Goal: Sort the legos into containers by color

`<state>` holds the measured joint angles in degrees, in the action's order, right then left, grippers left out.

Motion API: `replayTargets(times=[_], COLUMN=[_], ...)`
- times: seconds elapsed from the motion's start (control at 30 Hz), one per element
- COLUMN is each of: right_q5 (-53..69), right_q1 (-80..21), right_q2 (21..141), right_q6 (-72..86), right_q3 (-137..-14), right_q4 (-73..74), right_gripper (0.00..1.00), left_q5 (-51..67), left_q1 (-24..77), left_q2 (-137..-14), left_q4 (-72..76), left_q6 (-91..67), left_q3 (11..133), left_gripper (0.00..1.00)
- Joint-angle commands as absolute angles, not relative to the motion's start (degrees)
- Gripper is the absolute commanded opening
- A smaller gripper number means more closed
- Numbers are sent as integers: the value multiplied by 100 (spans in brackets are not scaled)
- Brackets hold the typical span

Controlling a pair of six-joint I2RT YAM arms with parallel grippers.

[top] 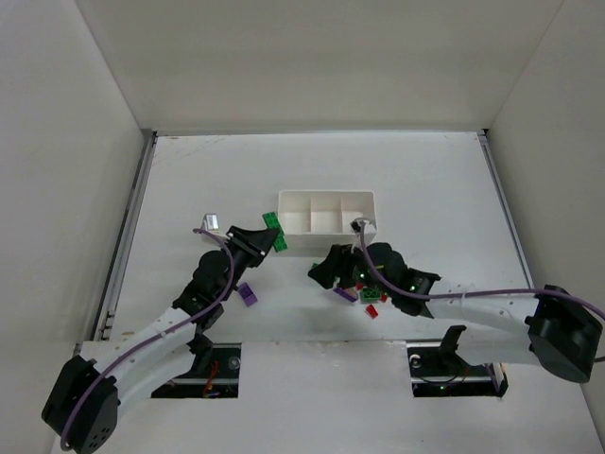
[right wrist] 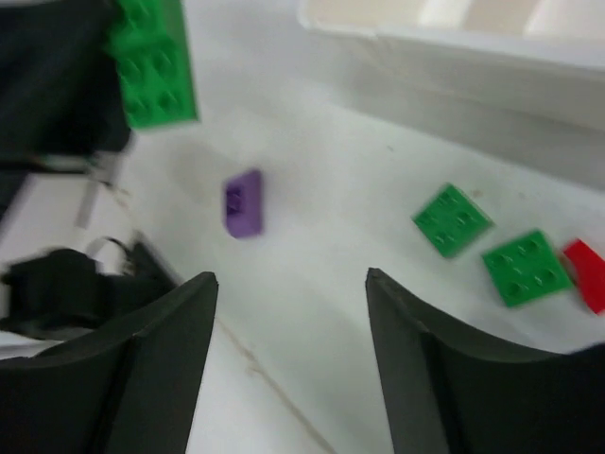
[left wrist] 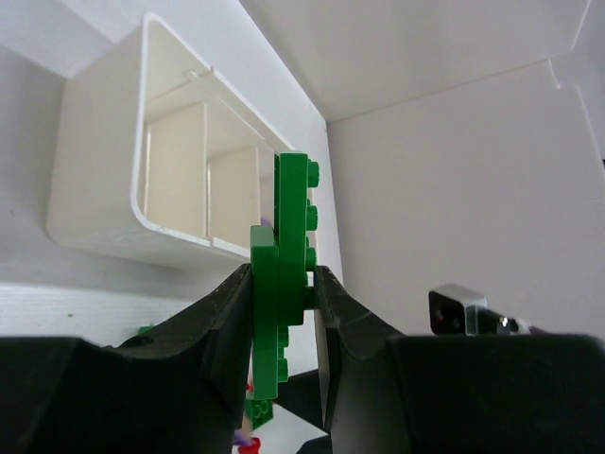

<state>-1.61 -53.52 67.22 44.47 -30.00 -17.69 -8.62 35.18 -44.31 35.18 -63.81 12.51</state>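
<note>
Status of sorting: no colour shows, from overhead, in any of the three compartments of the white rectangular plastic tray (top: 326, 230), which stands about midway between the left and right edges of the table (top: 425, 180).

Left hand (left wrist: 282, 288): pressed onto a flat green studded plastic brick (left wrist: 291, 218), held on edge and upright between the pads, studs facing right in the wrist view. The hand sits at the tray corner that faces the table's near left corner, and most of the brick stands proud of the fingers. Judgement: the edgewise pinch leaves the brick exposed so it can be carried over the tray wall and let fall into the end compartment; that appears to be the step in hand.

Right hand (right wrist: 291, 284): fingers spread, nothing between them, low over loose bricks lying between the tray and the near edge. In its wrist view a small purple plastic brick (right wrist: 244, 202) lies alone to the left of the gap. A green square plastic plate (right wrist: 452, 219), a second green plate (right wrist: 526, 268) and a red plastic piece (right wrist: 588, 274) lie close together to the right. Judgement: the spread stance suits lining up the next pick, and the purple brick, clear of neighbours, looks the easier target.

Risk: both hands work near each other on the tray's near side, and the clustered pieces, small against the fingers, could be nudged aside.
</note>
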Motion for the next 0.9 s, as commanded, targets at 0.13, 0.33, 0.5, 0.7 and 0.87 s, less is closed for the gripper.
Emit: replayTargets(times=[0.13,0.33,0.5,0.7,0.87], right_q5=[-1862,-2943,-3164,-2691,-2628], right_q1=[-6059,-6569,-6500,-6289,-6104], right_q2=[6750,6601,6442,6819,7347], right_q6=[3902,3859,3727,3288,3164], right_q3=[-3173,-3278,-3357,-3603,-3893], right_q4=[-186,500,878,1098,1160], right_gripper=[82,81,80,79,84], left_q5=[-809,-791,-773,-765,-756], left_q1=[3414,3406,3406,3406,3432], left_q2=[-4228,-4228,-4210,-4148,-4175], left_q4=[3208,3269,3278,3278,3322], left_q6=[-5898,-5862,-5836,-5827,-5827], left_q3=[1380,1301,1292,1222,1204], left_gripper=[20,20,20,21,21])
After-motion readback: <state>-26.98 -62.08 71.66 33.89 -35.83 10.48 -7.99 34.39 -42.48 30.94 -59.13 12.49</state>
